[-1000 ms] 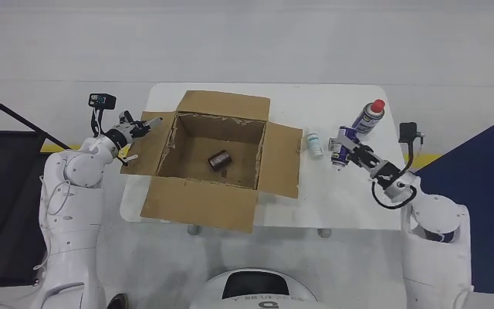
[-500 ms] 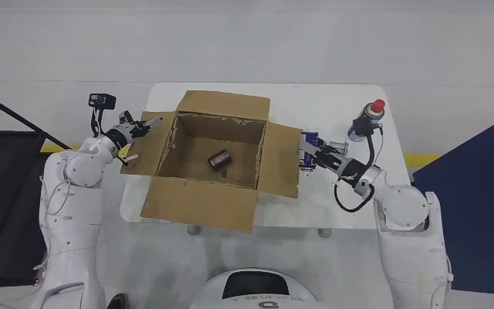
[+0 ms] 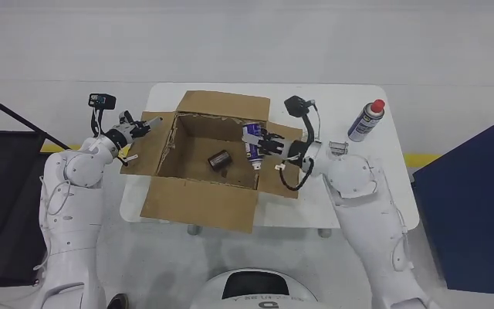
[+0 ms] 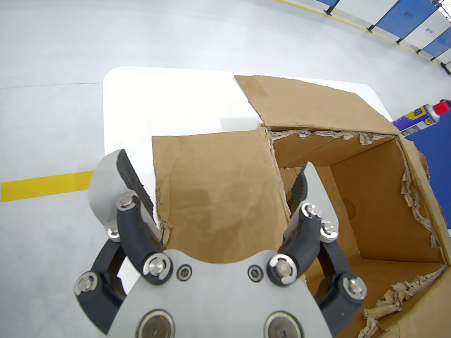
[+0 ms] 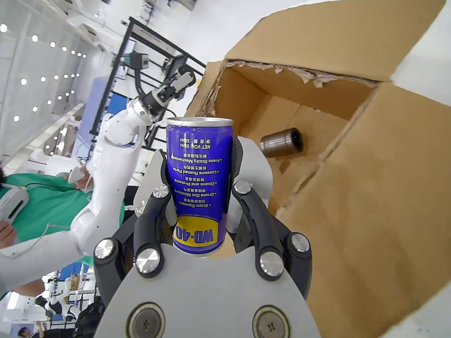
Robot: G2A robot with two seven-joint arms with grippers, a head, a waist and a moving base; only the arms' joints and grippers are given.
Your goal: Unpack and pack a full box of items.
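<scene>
- Top view: your right gripper (image 3: 258,144) has carried the small blue can (image 3: 252,139) in from the right edge of the table (image 3: 332,100). It crossed the right flap and is now over the right wall of the box (image 3: 224,104), which sits on the left half of the table.
- A metal cylinder (image 3: 220,160) lies on the box floor, and the tall spray can (image 3: 366,120) stands near the far right corner. Your left gripper (image 3: 150,123) has not moved from the left flap (image 3: 147,147), by the table's left edge.
- Left wrist view: the left gripper (image 4: 213,163) has its jaws spread wide with nothing between them. They hover over the left flap (image 4: 218,205) and do not appear to pinch it.
- Right wrist view: the right gripper (image 5: 201,152) is clenched on the sides of the small blue can (image 5: 199,177), whose far end points toward the open box (image 5: 370,195). The metal cylinder (image 5: 282,142) lies beyond it on the floor.
- That shift suggests you are packing. The can has reached the opening but is not inside yet. Lower it clear of the torn wall edge and set it beside the cylinder, not on it. The tall spray can is left to pack.
</scene>
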